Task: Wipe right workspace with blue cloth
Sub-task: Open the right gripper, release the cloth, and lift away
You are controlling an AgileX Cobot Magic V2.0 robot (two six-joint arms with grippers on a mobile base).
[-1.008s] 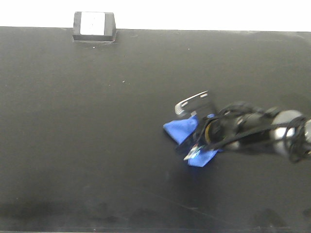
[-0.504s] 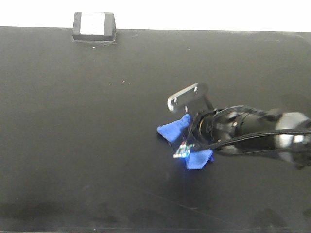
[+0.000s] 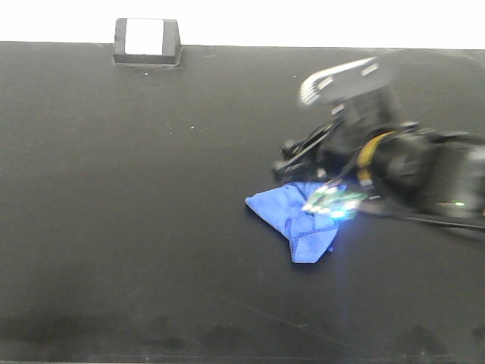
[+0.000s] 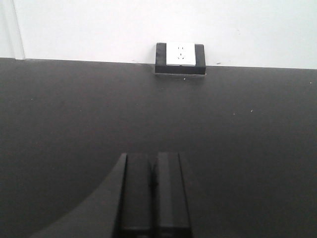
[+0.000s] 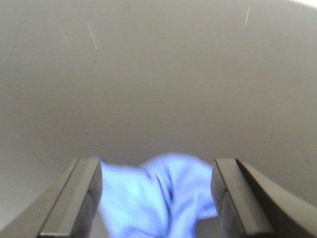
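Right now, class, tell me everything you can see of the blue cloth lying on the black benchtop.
The blue cloth is small, royal blue and soft-looking, with a darker stitched hem along one edge. It lies crumpled in loose folds on the matte black benchtop, right of centre in the front view. The right gripper is open, its fingers well above the cloth, not touching it. Nothing else lies on or against it.

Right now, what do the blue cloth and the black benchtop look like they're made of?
Blue cloth: soft fabric, maybe microfibre; it lies crumpled in folds, with a darker stitched hem. Black benchtop: hard, smooth, matte surface, faintly smudged; material unclear, perhaps laminate.
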